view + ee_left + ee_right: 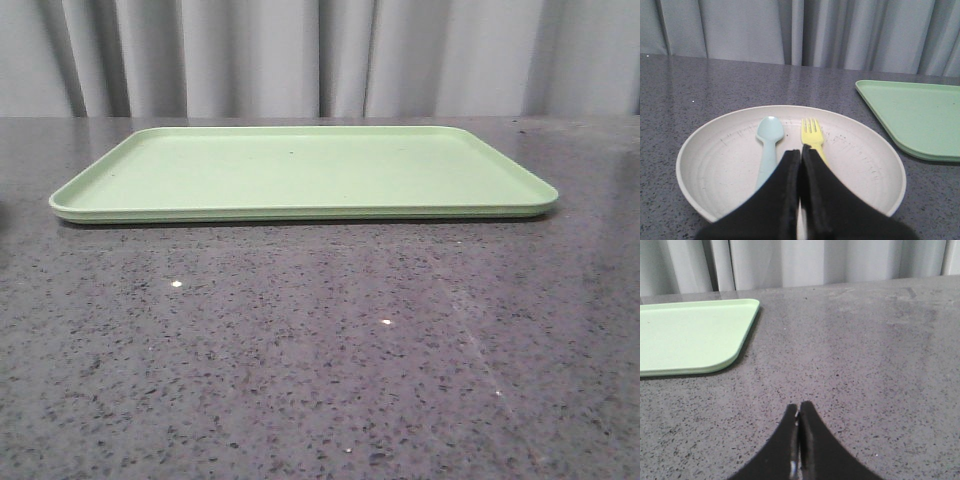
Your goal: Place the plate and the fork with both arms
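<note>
One fork (813, 137) just beyond jaws.

The left gripper (800, 152) has two black fingers (782, 195). They are wide low down and thin at the tips, with a dull, slightly rough skin. The right gripper (799, 407) looks the same, black and pointed.
</note>
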Tool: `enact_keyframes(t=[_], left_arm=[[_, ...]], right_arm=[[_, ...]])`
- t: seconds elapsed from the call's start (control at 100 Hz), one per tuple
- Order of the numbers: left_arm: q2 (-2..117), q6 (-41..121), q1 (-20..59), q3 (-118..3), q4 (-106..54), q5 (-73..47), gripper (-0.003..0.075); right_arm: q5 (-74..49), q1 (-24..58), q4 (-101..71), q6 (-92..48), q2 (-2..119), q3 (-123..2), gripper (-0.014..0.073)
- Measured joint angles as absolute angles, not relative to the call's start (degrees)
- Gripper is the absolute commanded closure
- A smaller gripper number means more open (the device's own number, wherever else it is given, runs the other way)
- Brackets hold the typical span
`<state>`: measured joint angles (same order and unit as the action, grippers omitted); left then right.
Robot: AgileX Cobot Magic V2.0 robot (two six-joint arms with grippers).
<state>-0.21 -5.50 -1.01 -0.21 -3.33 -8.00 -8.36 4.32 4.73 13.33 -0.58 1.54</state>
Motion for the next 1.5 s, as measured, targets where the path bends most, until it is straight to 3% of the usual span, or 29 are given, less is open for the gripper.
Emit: enact_keyframes(t=[0.29, 0.77, 1.06, 1.13, 1.24, 1.37, 1.5], left_arm=[[1.22, -5.5, -1.01, -11.13, -3.75, -16.55, 0.0741], [15.59, -5.5, -1.01, -28.25, -3.84, -23.61, 0.0741], [24.53, -5.5, -1.01, -33.44, -3.84, -28.83, 0.0734], [25.72, -5.5, -1.01, -34.17, -3.84, -29.35, 0.068], [26.66, -5.5, -1.01, -34.58, -3.84, -29.61, 0.0493], [26.69, -5.5, -1.01, -34.68, -3.84, -29.7, 0.0268], [26.69, -5.5, -1.01, -34.68, -3.64, -29.7, 0.0228]], right_arm=[[-14.27, 4.32, 4.73, 13.33, 1.56, -5.73, 0.066], [-33.7, 4.32, 4.73, 13.33, 26.71, -33.15, 0.066], [-35.82, 4.32, 4.73, 13.33, 36.59, -41.23, 0.066], [-36.08, 4.32, 4.73, 13.33, 37.01, -41.21, 0.0658], [-36.45, 4.32, 4.73, 13.33, 37.16, -41.21, 0.0604], [-36.54, 4.32, 4.73, 13.33, 37.16, -41.21, 0.0383], [-36.54, 4.32, 4.73, 13.33, 37.16, -41.21, 0.0186]])
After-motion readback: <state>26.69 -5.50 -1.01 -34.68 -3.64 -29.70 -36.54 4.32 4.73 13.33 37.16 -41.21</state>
